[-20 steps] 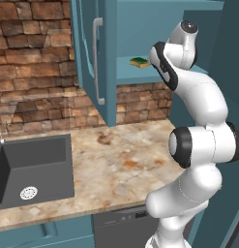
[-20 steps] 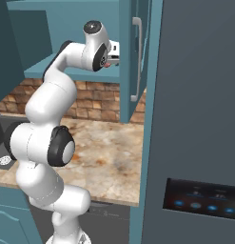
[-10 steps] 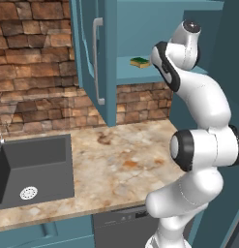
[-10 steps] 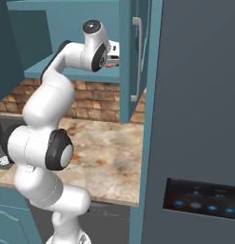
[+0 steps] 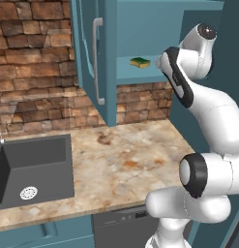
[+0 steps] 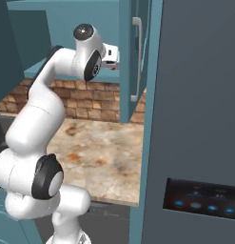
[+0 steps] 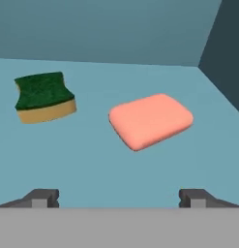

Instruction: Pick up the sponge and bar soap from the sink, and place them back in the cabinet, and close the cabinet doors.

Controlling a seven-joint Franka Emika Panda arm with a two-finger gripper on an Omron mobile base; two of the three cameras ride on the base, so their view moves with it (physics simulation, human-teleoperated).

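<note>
Cabinet point(image 5: 155, 29): doors point(image 5: 94, 58) open; teal shelf point(image 7: 116, 164) carries both items. Sponge point(image 7: 43, 97): green top, yellow body, lying on the shelf to the left in the hand view. Soap point(image 7: 151, 120): pink bar, flat on the shelf, beside the sponge, apart from it. Claw point(image 7: 118, 197): spread wide, empty, fingertips point(image 7: 41, 197) short of the soap. Sink point(image 5: 34, 164): set in the worktop point(image 5: 126, 164), white drain point(image 5: 28, 193) visible.

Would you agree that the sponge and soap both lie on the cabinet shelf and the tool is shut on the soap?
Not quite: the tool is open and holds nothing. The hand view shows its fingertips spread wide, short of the soap. The sponge and soap do both lie on the cabinet shelf.
</note>
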